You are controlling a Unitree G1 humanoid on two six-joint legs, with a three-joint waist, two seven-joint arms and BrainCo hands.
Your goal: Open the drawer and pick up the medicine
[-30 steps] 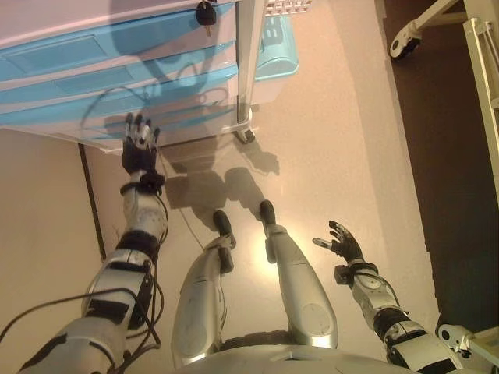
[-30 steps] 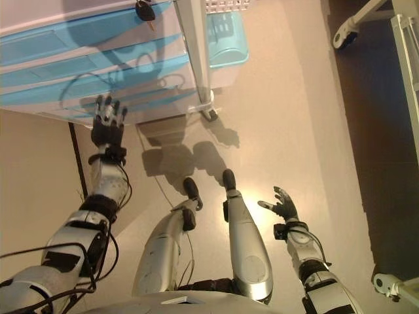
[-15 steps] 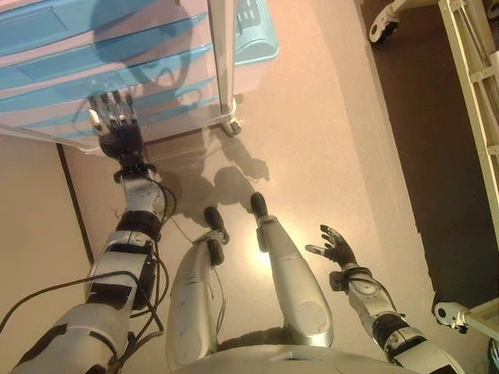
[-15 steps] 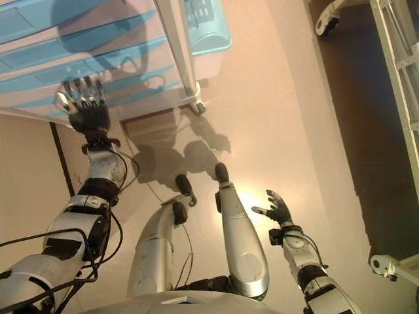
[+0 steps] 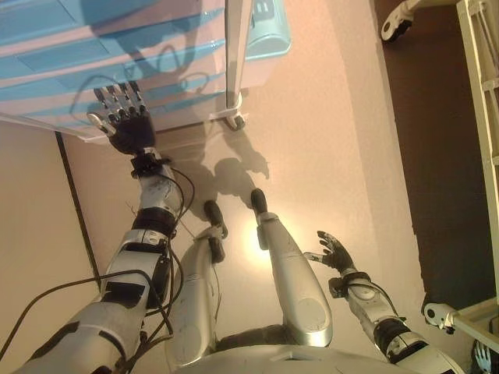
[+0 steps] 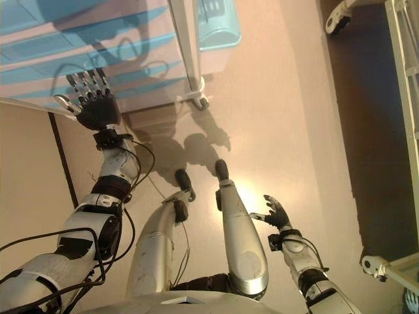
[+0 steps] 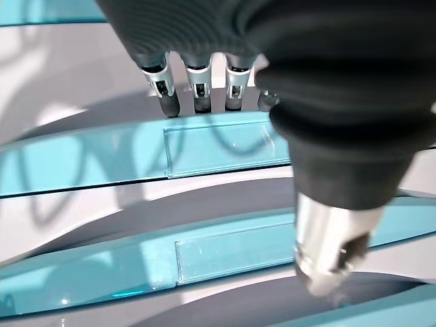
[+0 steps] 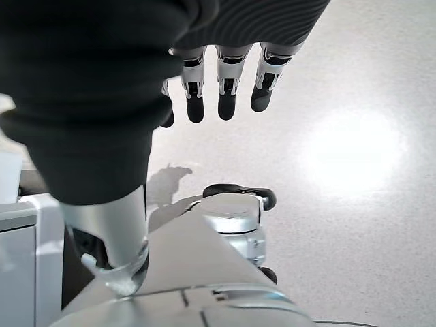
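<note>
A white cabinet with pale blue drawer fronts fills the upper left, and all its drawers in view are closed. My left hand is raised in front of the lowest drawers, open with straight, spread fingers. In the left wrist view its fingertips hover just short of a blue drawer front, touching nothing. My right hand hangs low on the right over the floor, open and empty, its fingers relaxed. No medicine shows in any view.
A pale blue basket hangs on the cabinet's right side, above a caster. A white wheeled frame and a white rail stand on the darker floor at the right. Another caster sits at the lower right.
My left hand has turned at the wrist, so its fingers now spread straight before the lower drawers. The head camera has shifted. My right hand has barely moved.
</note>
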